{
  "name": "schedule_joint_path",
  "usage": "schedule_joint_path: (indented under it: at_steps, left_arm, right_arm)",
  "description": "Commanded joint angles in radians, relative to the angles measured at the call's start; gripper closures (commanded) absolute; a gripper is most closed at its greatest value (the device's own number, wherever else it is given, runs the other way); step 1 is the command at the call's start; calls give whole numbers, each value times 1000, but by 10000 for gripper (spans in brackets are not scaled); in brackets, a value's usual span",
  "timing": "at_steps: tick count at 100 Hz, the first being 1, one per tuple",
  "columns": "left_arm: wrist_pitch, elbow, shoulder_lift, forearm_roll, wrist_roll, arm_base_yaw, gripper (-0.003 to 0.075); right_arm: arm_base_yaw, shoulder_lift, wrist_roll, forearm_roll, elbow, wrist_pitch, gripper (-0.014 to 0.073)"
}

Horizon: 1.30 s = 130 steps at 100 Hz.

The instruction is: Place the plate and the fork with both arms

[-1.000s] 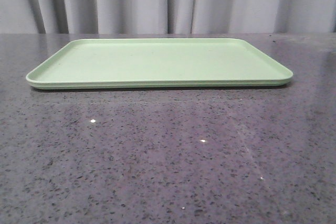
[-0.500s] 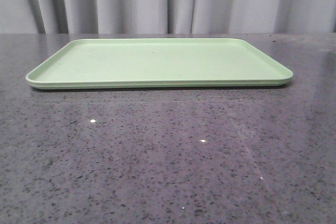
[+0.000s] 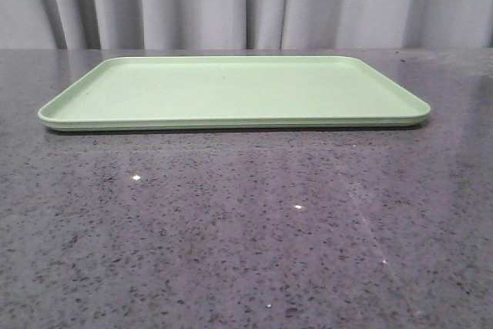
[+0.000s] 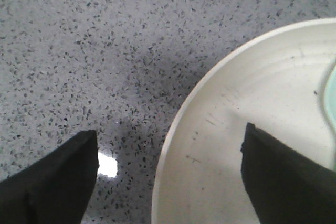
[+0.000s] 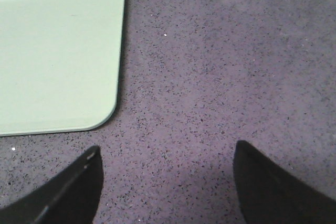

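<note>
The cream plate [image 4: 262,108] lies on the speckled counter in the left wrist view. My left gripper [image 4: 170,140] is open and straddles the plate's rim, one finger over the plate's inside and the other over bare counter; nothing is held. A pale blue-green edge [image 4: 331,98] shows inside the plate at the frame's border. My right gripper [image 5: 167,156] is open over bare counter, apart from the corner of the green tray [image 5: 58,56]. The fork is out of view. Neither arm shows in the front view.
The flat light-green tray [image 3: 231,90] lies on the far half of the grey speckled counter [image 3: 246,229], with grey curtains behind it. Nothing lies on the tray.
</note>
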Motion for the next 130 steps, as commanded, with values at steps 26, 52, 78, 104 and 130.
schedule_joint_path:
  at_steps: [26,52,78,104,130]
  left_arm:
    - [-45,-33,8,-6,-13,1,406]
    - [-45,-33,8,-2,-13,1,679]
    - [-39,-33,8,-2,-13,1,741]
    - [-36,-33,7,-6,-13,1,741]
    - [21,-81,-44,-41,0,1,741]
  right_arm:
    - [2,1,-9,-6,-36,-59,67]
    - [2,1,-9,-6,-36,-59,67]
    - [2,1,-9,-6,-36,-59,67]
    - [2,1,-9,-6,-36,-59,67]
    - [2,1,-9,-6,-36,-59,67]
